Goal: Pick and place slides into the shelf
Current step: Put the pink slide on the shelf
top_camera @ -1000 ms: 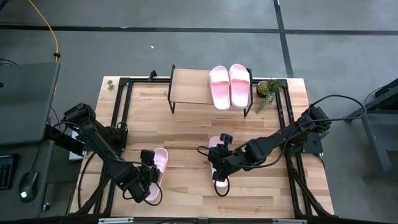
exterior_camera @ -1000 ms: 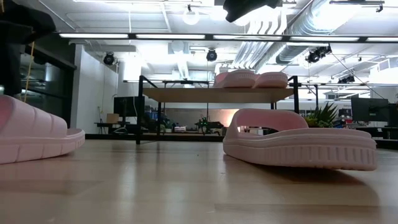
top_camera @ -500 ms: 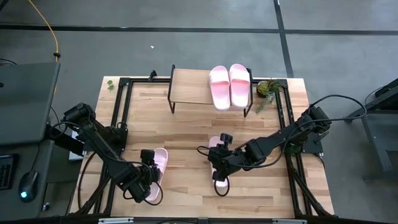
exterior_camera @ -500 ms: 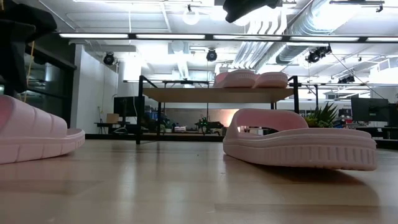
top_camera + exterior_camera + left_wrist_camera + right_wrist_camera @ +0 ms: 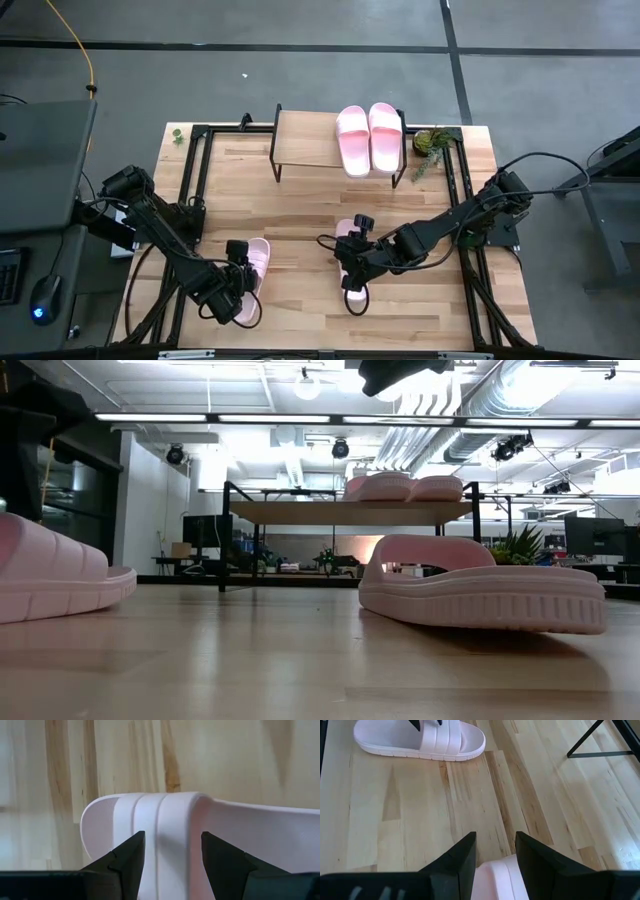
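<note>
Shelf: the small rack with a light plank top and thin black legs [image 5: 310,140] stands at the table's far edge; two pale pink foam slides [image 5: 369,137] lie side by side on its right half.
Left gripper [image 5: 236,282]: over the near-left slide [image 5: 252,272]; fingers open, straddling its ribbed strap [image 5: 155,835], nothing clamped.
Right gripper [image 5: 350,262]: over the centre slide [image 5: 352,268]; fingers parted, holding nothing.
Key relation: both slides run lengthwise toward the shelf, each under its own gripper; the shelf's free left half lies nearer the left arm.
</note>
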